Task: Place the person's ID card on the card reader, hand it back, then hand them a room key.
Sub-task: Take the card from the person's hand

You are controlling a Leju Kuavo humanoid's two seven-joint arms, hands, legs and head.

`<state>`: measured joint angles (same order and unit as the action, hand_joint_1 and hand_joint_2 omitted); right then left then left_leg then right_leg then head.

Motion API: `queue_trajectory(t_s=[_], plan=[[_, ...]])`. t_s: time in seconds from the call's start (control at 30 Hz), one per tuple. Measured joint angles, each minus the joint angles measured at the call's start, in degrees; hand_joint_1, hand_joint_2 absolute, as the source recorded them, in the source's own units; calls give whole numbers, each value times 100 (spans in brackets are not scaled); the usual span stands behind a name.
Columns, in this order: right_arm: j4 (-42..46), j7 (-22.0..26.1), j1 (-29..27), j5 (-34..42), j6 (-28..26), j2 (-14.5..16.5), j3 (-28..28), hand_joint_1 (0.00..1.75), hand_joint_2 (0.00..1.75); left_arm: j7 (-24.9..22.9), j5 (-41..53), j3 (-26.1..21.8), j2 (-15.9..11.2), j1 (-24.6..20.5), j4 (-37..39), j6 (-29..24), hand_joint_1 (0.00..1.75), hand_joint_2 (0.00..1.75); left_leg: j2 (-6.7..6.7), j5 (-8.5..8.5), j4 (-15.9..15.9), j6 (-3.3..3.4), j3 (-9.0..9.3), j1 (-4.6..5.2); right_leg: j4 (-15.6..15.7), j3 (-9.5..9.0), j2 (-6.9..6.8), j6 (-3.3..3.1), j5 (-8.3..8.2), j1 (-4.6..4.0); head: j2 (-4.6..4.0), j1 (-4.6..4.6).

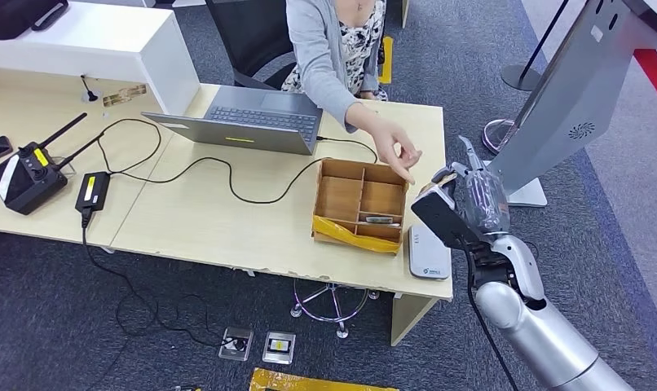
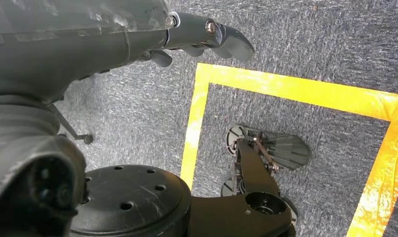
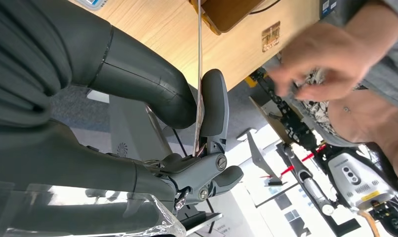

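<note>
Right hand (image 1: 470,198) is up off the desk's (image 1: 227,220) right edge, pinching a thin card (image 3: 199,74) edge-on between thumb and a finger — I can't read which card it is. The person's hand (image 1: 397,151) reaches toward it over the wooden divider box (image 1: 359,205), near but not touching. White card reader (image 1: 429,253) sits just right of the box. Left hand (image 2: 207,37) hangs over carpet — fingers open, holding nothing.
</note>
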<state>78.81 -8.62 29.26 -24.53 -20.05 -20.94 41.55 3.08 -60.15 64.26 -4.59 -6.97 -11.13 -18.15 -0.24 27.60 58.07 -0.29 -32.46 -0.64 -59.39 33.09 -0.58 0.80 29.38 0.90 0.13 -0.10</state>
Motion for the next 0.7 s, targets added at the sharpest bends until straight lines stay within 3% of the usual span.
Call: queue_trajectory(t_s=[0.33,0.7], plan=[[-33,-32,-122,-10,17,-2,10,175,175,-23,-48,0,0,0,0,-40,0,0,1,0,0,0,-1,0,0,2,0,0,0,0,0,0],[-707,190,-274,297,-99,16,180,175,175,-122,-104,-2,0,0,0,-108,0,0,1,1,0,-1,-2,0,0,2,0,-1,0,0,0,1]])
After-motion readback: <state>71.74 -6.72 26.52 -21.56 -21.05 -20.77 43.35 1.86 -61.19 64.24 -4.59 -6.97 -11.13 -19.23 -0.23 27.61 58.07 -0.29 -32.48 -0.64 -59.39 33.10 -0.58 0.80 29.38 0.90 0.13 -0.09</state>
